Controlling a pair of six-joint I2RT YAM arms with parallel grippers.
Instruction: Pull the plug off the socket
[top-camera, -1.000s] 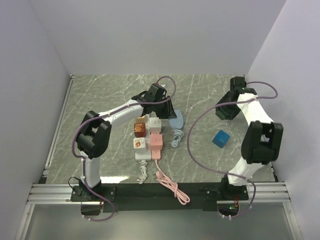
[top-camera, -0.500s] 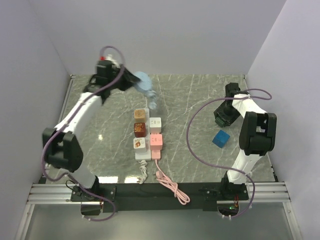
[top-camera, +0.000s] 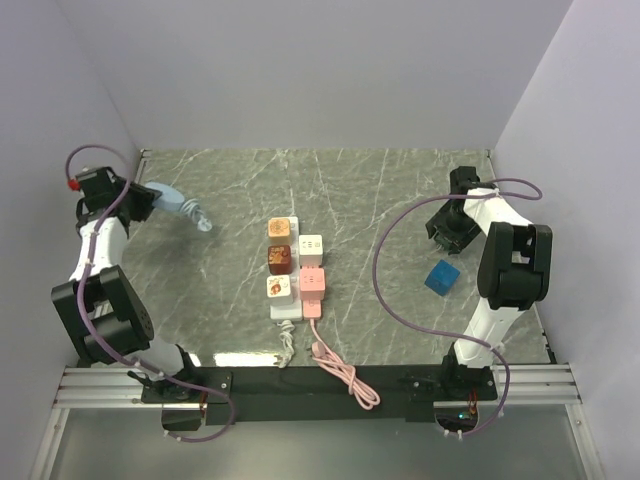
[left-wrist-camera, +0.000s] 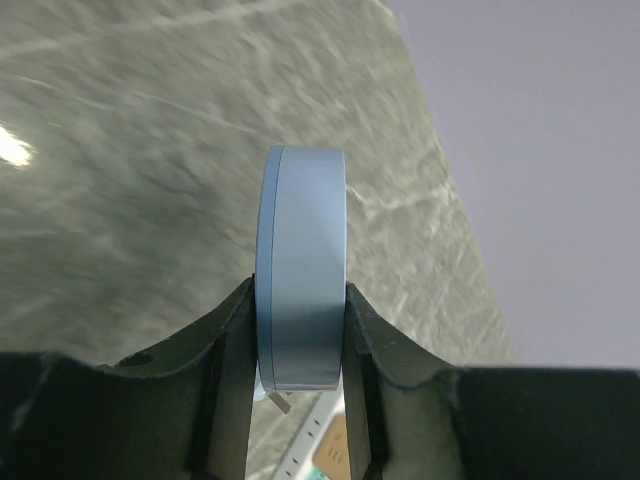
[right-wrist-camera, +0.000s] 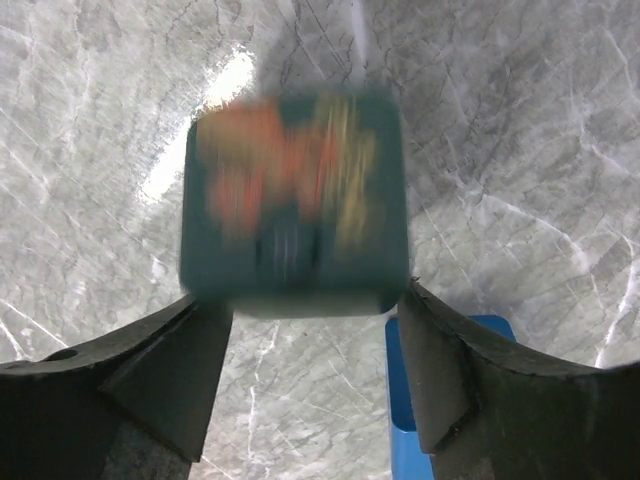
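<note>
L gripper clamps blue plug, far left; R gripper: hold on blurred cube unclear

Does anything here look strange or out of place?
Yes. The left gripper holds a round blue plug far out by the left wall, its cord dangling in the air. In the right wrist view, the dark cube at the right gripper is blurred though the table is sharp.
</note>
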